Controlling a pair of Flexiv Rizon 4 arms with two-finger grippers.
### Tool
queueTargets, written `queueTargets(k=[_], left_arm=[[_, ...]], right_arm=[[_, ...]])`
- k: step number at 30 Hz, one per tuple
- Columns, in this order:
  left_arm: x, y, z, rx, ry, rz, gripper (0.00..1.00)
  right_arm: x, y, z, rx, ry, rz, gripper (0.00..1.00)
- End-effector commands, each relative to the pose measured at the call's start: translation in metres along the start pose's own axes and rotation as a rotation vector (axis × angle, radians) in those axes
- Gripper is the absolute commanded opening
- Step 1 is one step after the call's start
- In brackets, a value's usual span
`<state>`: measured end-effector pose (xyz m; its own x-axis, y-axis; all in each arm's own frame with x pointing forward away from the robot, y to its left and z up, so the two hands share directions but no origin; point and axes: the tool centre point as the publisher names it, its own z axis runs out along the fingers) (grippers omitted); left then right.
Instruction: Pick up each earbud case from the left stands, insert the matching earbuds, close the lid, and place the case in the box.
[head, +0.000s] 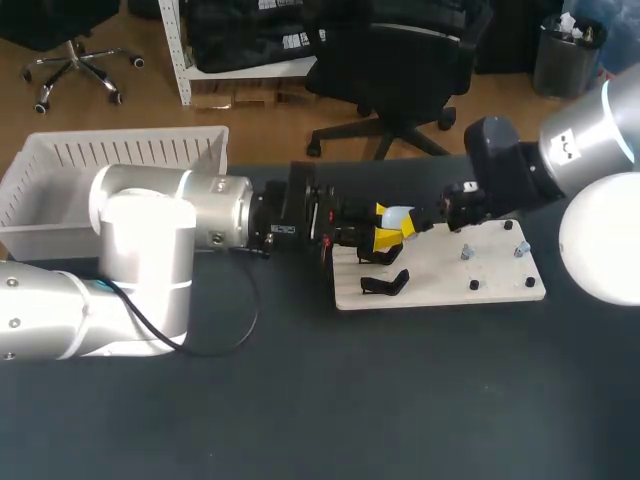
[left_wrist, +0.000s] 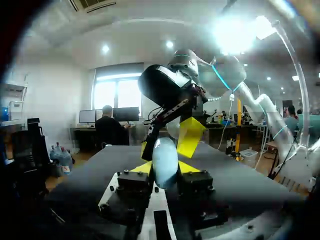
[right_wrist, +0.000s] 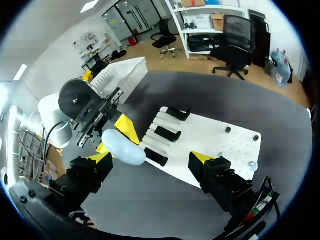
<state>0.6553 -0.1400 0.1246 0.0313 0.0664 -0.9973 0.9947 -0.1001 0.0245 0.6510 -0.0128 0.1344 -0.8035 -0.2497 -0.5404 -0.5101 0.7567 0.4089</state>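
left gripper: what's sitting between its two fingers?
The pale blue earbud case, held from both sides by the left gripper. The left wrist view shows it best.

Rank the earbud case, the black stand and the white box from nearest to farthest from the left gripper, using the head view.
1. earbud case: held in the left gripper.
2. black stand: close by, on the board's left end, nearer the camera.
3. white box: farthest, at the table's far left corner.
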Motion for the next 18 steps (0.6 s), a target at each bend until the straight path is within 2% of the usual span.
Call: queueTargets(k=[1, 6, 11, 15, 18], left_arm=[[0.001, -0.002, 0.001, -0.004, -0.004, 0.004, 0.00], [0.001, -0.002, 0.001, -0.004, -0.004, 0.004, 0.00], [0.001, -0.002, 0.001, -0.004, -0.004, 0.004, 0.00], [0.001, -0.002, 0.001, -0.004, -0.004, 0.004, 0.00], [0.001, -0.002, 0.001, -0.004, -0.004, 0.004, 0.00]], right_arm=[[-0.004, 0.001, 0.000, 0.014, -0.002, 0.001, 1.00], [-0.010, -0.001, -0.003, 0.027, -0.015, -0.002, 1.00], [-0.023, -0.003, -0.019, 0.063, -0.056, -0.028, 1.00], [-0.033, -0.014, -0.042, 0.188, -0.048, -0.093, 1.00], [-0.038, -0.030, -0.059, 0.301, -0.004, -0.131, 1.00]])
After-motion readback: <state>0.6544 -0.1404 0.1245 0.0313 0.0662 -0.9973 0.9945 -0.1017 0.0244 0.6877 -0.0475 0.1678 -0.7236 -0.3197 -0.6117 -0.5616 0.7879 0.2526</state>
